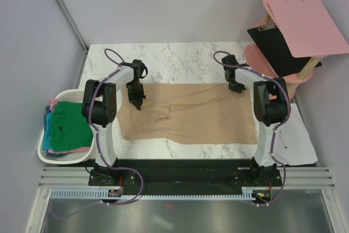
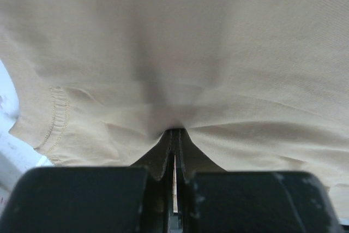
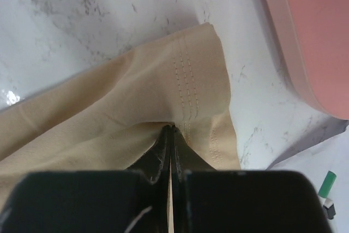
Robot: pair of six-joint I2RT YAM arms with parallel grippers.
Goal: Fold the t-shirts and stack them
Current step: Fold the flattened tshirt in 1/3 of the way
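**2 robot arms pinch a large tan soft-cloth t-shirt (image 1: 191, 121) spread across a white marble-patterned table (image 1: 180, 58).**

The left gripper (image 2: 174, 154) is clamped tight on a raised pleat of the shirt at its far left, near a stitched sleeve hem. The right gripper (image 3: 170, 135) is closed on the far right corner, just beside the rows of hem stitching. The fabric looks light and limp and is likely to sag between the 2 holds. The stitched hems and corners, where the cloth is doubled, seem the firmest places to take it. Green, teal-blue and pink t-shirts (image 1: 68, 126) lie in a white slatted plastic laundry basket (image 1: 46, 155) at the near left, well apart from the tan one.
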